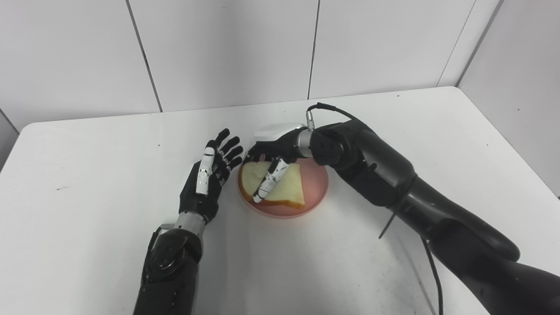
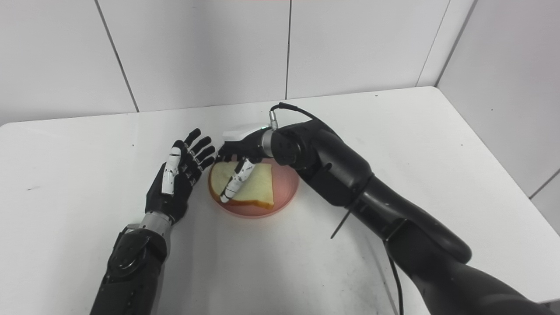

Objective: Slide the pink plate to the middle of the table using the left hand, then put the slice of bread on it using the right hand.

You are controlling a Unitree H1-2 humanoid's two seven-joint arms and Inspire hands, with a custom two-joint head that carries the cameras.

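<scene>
Left eye view: the slice of bread [image 1: 280, 183] lies flat on the pink plate [image 1: 316, 189], which sits near the middle of the white surface [image 1: 87, 183]. The right hand [image 1: 274, 151] hangs over the far side of the plate, its thumb stretched across the top of the bread and its other fingers [image 1: 256, 154] curled at the bread's far edge. Whether they pinch the slice or merely touch it cannot be told from here. The left hand [image 1: 210, 179] stands just left of the plate, palm toward it, fingers spread wide and holding nothing; contact with the rim is unclear.

Right eye view: the same arrangement, with the bread [image 2: 256, 186] covering the left and middle of the plate [image 2: 286, 192] and a crescent of pink showing to the right. The right hand [image 2: 245, 151] is above the plate's far edge, thumb lying on the slice. The left hand [image 2: 177, 179] is just left of the plate, open.

The step in hand appears to be the release. Done well, the right hand would spread its fingers fully, then lift straight up from the plate before pulling back, so the soft slice is neither dragged nor flipped. The left hand is best kept clear of the rim to avoid nudging the plate.
</scene>
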